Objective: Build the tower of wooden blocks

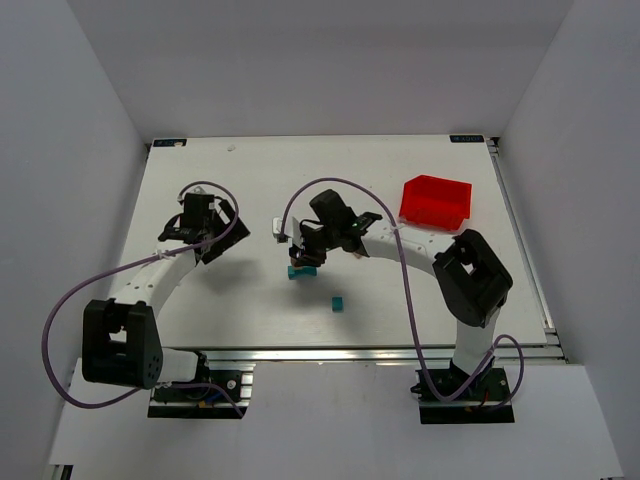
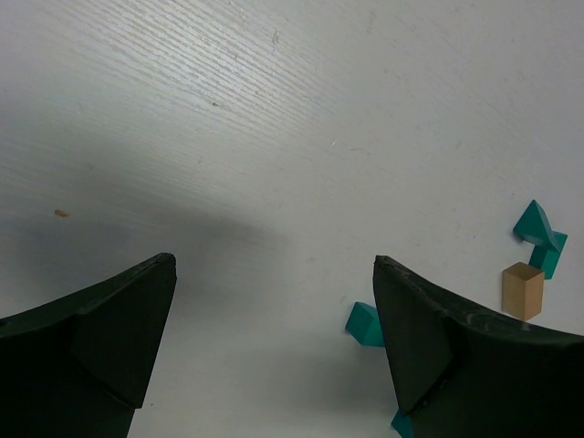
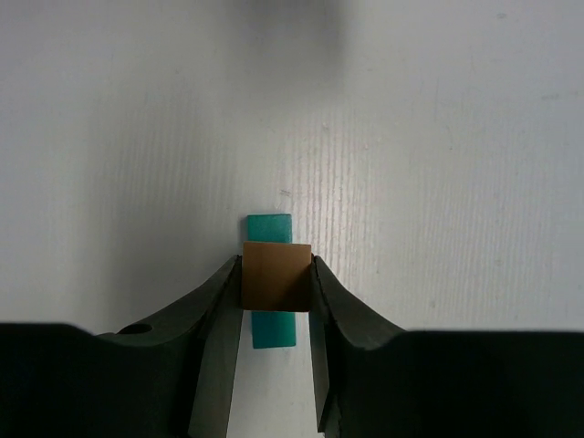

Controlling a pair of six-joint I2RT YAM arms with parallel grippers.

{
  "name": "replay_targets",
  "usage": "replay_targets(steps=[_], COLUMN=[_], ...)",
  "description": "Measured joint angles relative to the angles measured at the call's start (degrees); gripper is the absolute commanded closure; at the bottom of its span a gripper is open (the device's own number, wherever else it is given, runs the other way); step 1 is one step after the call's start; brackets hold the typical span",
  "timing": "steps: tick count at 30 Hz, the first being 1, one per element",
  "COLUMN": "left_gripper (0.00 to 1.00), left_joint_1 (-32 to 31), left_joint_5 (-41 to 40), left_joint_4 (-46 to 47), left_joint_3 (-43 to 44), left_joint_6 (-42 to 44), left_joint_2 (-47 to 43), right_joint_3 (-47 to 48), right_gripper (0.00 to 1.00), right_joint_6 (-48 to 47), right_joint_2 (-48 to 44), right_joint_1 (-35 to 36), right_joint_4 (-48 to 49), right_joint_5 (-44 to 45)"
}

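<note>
My right gripper [image 3: 276,266] is shut on a tan bare-wood block [image 3: 276,276], pinched by its two sides. Directly under it a teal block [image 3: 270,224] lies on the table, sticking out beyond the tan block on both ends; whether the two touch I cannot tell. From above, this gripper [image 1: 303,257] hangs over that teal block [image 1: 296,272] at mid-table. A second teal cube [image 1: 339,303] sits nearer the front. My left gripper [image 2: 274,265] stands open over bare table, also seen at the left [image 1: 208,238]. Beside its right finger lie a teal block [image 2: 365,322], another tan block [image 2: 522,290] and a teal piece [image 2: 538,233].
A red plastic bin [image 1: 437,202] stands at the back right of the white table [image 1: 240,180]. A small white part sits on the left side of my right gripper. Purple cables loop over both arms.
</note>
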Motion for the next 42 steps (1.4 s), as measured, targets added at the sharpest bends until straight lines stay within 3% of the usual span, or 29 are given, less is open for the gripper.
replay_targets(steps=[13, 42], left_gripper=[0.02, 0.02], left_joint_1=[0.0, -0.15], left_joint_5=[0.24, 1.07], left_joint_4=[2.43, 5.57], left_joint_3=[-0.37, -1.42], left_joint_6=[0.2, 1.33], left_joint_2=[0.0, -0.02], right_joint_3=[1.09, 1.01], right_gripper=[1.0, 0.88], right_joint_6=[0.79, -3.39], right_joint_2=[1.46, 2.97], right_joint_1=[0.28, 0.28], right_joint_4=[1.57, 1.18], right_joint_5=[1.05, -0.22])
